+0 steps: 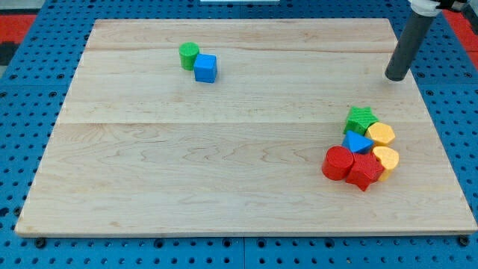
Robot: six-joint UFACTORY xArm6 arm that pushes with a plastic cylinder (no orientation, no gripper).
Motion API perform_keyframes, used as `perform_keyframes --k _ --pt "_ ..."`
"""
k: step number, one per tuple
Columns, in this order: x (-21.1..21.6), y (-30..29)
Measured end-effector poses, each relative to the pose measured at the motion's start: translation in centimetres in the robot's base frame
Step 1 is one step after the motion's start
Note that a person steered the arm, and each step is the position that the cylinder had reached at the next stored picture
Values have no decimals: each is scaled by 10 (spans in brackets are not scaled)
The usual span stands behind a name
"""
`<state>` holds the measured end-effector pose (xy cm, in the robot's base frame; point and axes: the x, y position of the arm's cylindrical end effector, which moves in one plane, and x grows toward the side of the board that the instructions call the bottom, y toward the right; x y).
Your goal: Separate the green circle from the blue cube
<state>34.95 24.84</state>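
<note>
The green circle [189,55] sits near the view's top left of the wooden board [224,149], touching the blue cube [205,68], which lies just to its lower right. My tip [395,77] is at the view's upper right, far to the right of both blocks and touching none.
A cluster of blocks lies at the view's lower right: a green star [361,118], a blue triangle [357,142], a yellow hexagon [382,134], a yellow heart [387,159], a red cylinder [337,163] and a red star [364,171]. The board rests on a blue pegboard [30,90].
</note>
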Motion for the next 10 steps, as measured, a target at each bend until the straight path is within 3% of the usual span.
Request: perform_keyframes --k 1,2,4,5,7,8,10 --pt "1 -92" --pt "6 -85" --pt "-34 -81" --pt "-40 -136" --pt "-41 -153" --pt "-50 -220" --pt "-52 -276"
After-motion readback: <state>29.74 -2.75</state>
